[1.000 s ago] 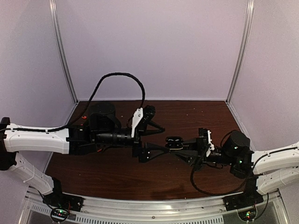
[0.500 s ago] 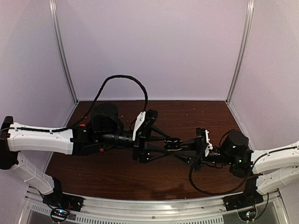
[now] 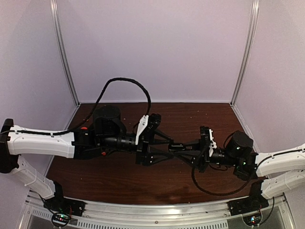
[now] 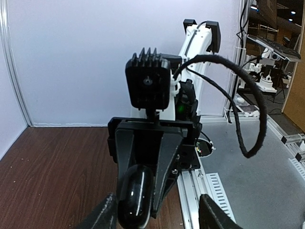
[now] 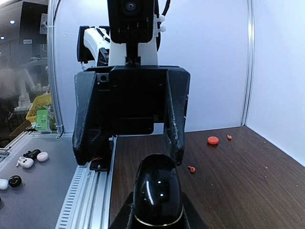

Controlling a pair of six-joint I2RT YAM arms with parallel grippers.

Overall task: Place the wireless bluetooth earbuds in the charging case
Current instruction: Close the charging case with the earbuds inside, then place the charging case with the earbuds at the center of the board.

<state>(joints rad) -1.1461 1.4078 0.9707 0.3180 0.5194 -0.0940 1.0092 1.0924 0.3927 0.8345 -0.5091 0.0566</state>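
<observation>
From above, the charging case (image 3: 177, 145) is seen held off the worktop (image 3: 119, 176), clamped in the jaws of the right gripper (image 3: 181, 148), with the left gripper (image 3: 171, 148) nose to nose with it.

In the left wrist view, the left jaws are spread wide, clear of the case on both sides.

In the right wrist view, the case is pinched at its sides. It is judged light, rigid and slippery, best held across its rim. A small red piece (image 5: 191, 169) lies on the worktop; whether it is an earbud cannot be told.
</observation>
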